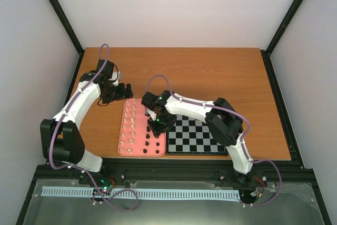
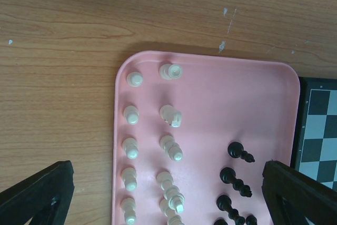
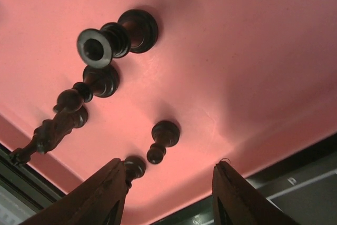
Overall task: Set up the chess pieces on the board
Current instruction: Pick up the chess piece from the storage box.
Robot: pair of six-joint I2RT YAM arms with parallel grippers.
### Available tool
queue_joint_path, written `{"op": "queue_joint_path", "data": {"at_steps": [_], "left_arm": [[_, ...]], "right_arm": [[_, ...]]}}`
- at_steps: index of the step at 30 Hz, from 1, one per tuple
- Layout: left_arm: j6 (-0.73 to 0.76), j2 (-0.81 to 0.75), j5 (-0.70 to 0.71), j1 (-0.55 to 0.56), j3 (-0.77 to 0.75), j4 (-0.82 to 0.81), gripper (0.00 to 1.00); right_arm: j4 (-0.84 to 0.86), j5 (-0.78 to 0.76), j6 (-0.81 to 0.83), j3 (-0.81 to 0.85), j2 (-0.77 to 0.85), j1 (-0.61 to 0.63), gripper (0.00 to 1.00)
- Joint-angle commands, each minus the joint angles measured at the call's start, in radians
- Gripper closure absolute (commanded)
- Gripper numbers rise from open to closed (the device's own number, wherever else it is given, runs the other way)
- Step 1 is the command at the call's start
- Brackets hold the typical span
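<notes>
Hovering low over the near right part of the pink tray (image 1: 120, 151), the right gripper (image 3: 171, 169) has its fingers spread with nothing between them. One small dark pawn (image 3: 163, 139) stands just ahead of the gap; a second is close against one finger, contact cannot be told. The dark chess pieces (image 1: 150, 143) stand on the tray's right half, the cream-white pieces (image 1: 128, 127) in two columns on its left. The left gripper (image 1: 124, 90) hangs above the tray's far left corner, fingers wide apart and empty. The board (image 1: 197, 135) lies on the wooden table (image 1: 210, 77), just right of the tray.
</notes>
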State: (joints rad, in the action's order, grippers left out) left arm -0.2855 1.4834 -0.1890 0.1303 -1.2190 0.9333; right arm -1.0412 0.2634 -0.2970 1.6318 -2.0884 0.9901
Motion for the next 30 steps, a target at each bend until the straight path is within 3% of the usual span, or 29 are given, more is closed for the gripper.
{"op": "queue_joint_path", "data": {"at_steps": [1,11,19,25,30], "left_arm": [[-0.014,-0.037,-0.010,0.003,0.003,-0.020,0.00],[-0.013,-0.046,-0.006,0.003,0.007,-0.020,0.00],[-0.012,-0.043,-0.008,0.004,0.003,-0.019,0.00],[-0.012,-0.047,-0.012,0.003,0.004,-0.021,0.00],[-0.015,-0.050,-0.022,0.003,0.003,-0.021,0.00]], "right_arm": [[0.018,0.032,0.019,0.009,-0.037,0.011,0.57],[0.027,0.045,0.033,0.020,-0.077,0.014,0.67],[-0.002,0.005,0.034,0.051,-0.082,0.014,0.96],[-0.033,-0.086,0.000,0.070,-0.008,0.006,0.97],[-0.102,-0.132,-0.044,-0.009,0.164,-0.052,0.97]]}}
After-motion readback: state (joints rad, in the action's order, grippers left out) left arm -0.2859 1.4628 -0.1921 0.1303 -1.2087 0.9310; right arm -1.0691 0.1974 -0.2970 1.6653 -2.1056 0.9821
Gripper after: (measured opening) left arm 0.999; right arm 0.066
